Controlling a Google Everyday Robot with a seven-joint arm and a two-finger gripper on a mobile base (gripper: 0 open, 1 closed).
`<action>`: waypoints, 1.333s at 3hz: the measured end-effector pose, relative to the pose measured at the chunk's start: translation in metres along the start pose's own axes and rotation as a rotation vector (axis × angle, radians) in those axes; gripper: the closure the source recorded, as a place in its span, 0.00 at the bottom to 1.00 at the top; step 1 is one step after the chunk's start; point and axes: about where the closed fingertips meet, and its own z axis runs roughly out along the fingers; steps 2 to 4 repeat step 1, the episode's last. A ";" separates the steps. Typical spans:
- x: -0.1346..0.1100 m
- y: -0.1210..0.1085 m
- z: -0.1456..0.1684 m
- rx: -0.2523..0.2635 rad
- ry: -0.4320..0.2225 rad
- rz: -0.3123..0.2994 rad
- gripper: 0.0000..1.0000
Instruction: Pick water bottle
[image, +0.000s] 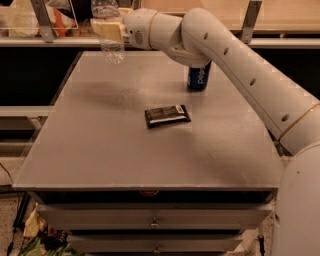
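Gripper at upper left of the frame, clasped around the water bottle over the far left of the table. Can upper centre, partly behind the arm. Packet mid-table, before the can.
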 end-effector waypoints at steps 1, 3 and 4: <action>0.000 0.000 0.000 0.000 0.000 0.000 1.00; 0.000 0.000 0.000 0.000 0.000 0.000 1.00; 0.000 0.000 0.000 0.000 0.000 0.000 1.00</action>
